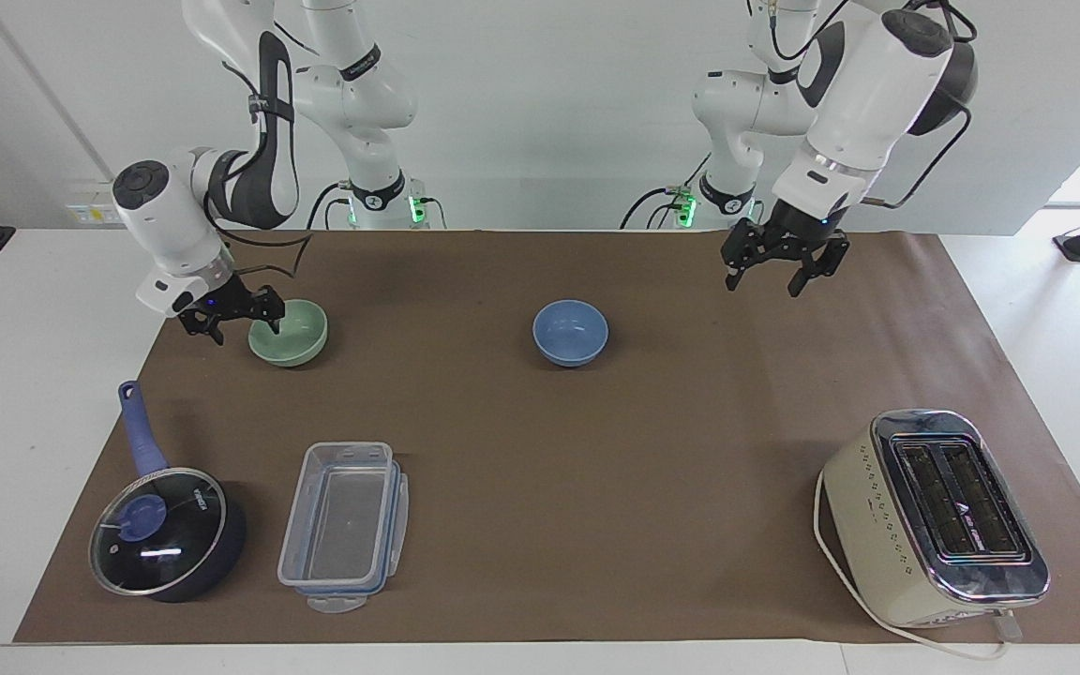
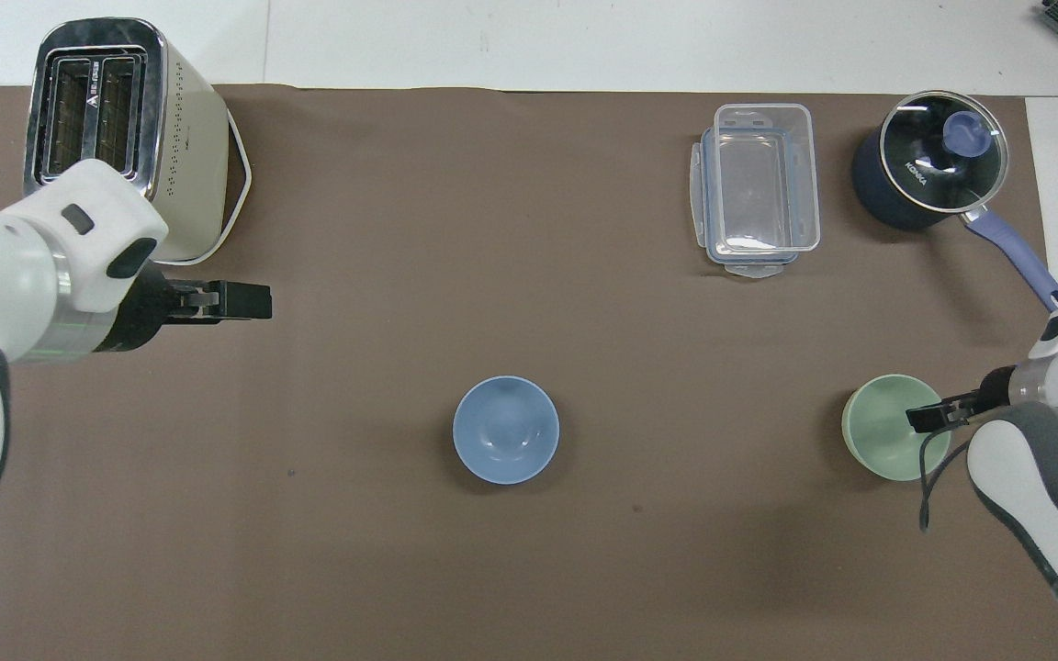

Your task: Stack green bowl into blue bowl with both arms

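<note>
green bowl (image 1: 289,332) rim sits between the open right end effector (image 1: 241,322) fingers; left end effector (image 1: 782,265) open, empty.

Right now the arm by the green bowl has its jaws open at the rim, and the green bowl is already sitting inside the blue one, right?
Not quite. The green bowl is not inside the blue bowl; both views show them apart on the brown mat. The right gripper is indeed at the green bowl's rim, jaws open.
</note>
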{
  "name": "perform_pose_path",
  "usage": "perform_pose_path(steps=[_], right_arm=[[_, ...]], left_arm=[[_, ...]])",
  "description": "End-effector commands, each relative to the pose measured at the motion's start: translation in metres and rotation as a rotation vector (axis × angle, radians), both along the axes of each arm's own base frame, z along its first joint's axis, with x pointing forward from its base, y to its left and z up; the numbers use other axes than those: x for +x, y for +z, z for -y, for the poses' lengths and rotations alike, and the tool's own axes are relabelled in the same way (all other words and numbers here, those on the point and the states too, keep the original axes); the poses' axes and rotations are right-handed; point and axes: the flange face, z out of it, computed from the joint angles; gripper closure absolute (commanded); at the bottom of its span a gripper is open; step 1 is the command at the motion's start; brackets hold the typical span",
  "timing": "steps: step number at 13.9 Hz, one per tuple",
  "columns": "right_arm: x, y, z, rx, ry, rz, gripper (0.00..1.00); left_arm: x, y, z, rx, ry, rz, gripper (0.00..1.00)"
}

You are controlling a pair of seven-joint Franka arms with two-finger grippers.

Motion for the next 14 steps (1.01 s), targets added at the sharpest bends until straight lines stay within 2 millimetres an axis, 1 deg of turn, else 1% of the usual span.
perform_pose_path(steps=[1,2,3,4,5,7,9,10,11,13,14], right_arm=[[-0.011,-0.010,0.008,0.003,0.020,0.009,0.00],[-0.011,-0.013,0.008,0.004,0.020,0.003,0.06],[-0.011,-0.013,0.008,0.004,0.028,0.005,0.39],[-0.011,-0.014,0.008,0.004,0.032,0.003,0.80],[-0.011,-0.014,0.008,0.003,0.031,0.008,1.00],[-0.010,-0.015,0.008,0.003,0.032,0.006,1.00],[-0.004,-0.015,0.006,0.002,0.043,0.006,1.00],[0.005,-0.008,0.008,-0.001,0.047,0.010,1.00],[0.014,0.006,0.008,-0.002,0.049,0.016,1.00],[0.024,0.048,0.000,0.026,0.046,-0.028,1.00],[0.031,0.066,-0.012,0.038,0.056,-0.041,1.00]], left_arm=[[0.010,0.033,-0.020,0.083,-0.066,0.001,0.00],[0.011,0.044,-0.033,0.099,-0.064,0.000,0.00],[0.014,0.050,-0.041,0.102,-0.053,-0.009,0.00],[0.018,0.055,-0.049,0.109,-0.039,-0.034,0.00],[0.022,0.057,-0.053,0.121,-0.038,-0.068,0.00],[0.030,0.058,-0.065,0.123,-0.020,-0.107,0.00],[0.028,0.060,-0.064,0.124,-0.024,-0.103,0.00],[0.026,0.060,-0.063,0.117,-0.029,-0.103,0.00],[0.025,0.058,-0.062,0.116,-0.031,-0.110,0.00],[0.018,0.054,-0.063,0.117,-0.036,-0.115,0.00],[0.019,0.053,-0.065,0.116,-0.032,-0.112,0.00]])
